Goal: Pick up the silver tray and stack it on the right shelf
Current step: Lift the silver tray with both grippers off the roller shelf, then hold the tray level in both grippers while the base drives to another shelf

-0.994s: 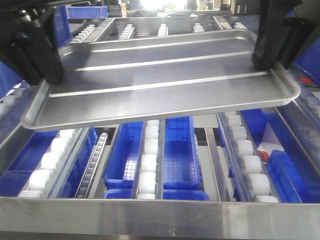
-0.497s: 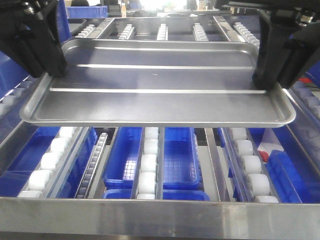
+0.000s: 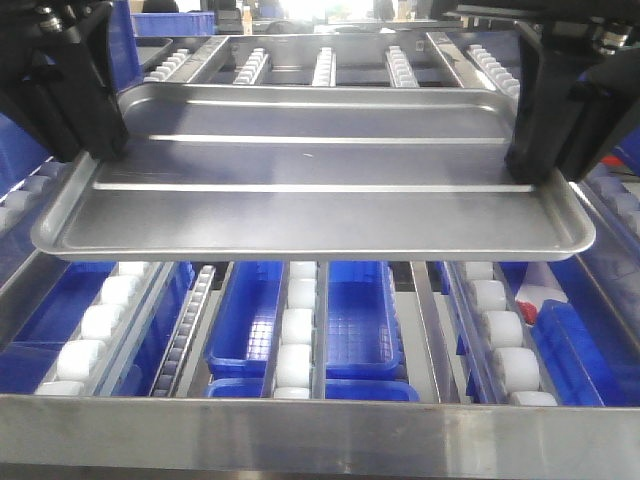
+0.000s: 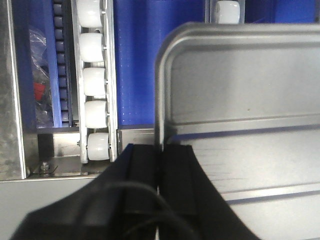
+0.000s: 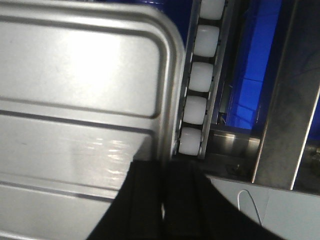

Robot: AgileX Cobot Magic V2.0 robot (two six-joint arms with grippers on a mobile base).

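The silver tray [image 3: 310, 190] hangs roughly level above the right shelf [image 3: 428, 325], clear of the white rollers [image 3: 297, 330] and not resting on anything. Its near long edge is toward 6 o'clock and lies behind the front rail [image 3: 320, 435]. The left gripper [image 3: 100, 150] is closed on the rolled rim at the tray's 9 o'clock end. The wrist view shows its two black fingers [image 4: 177, 175] pinched on either side of that thin edge. The right gripper [image 3: 530, 165] is clamped on the rim at the 3 o'clock end in the same way. Each hold appears to be only a narrow bite on smooth, shiny steel, so the main risk is slip. If one arm descends or advances faster than the other, the tray could twist in the pinch and swing out of one grip. A tilted descent could drive a rounded corner into a gap between the roller lanes, where the blue bins [image 3: 360, 325] lie below at 6 o'clock. Letting go too high would probably drop the tray with a bounce. The free-turning rollers could then carry it off square or against the rail. Uneven release could skew it too.
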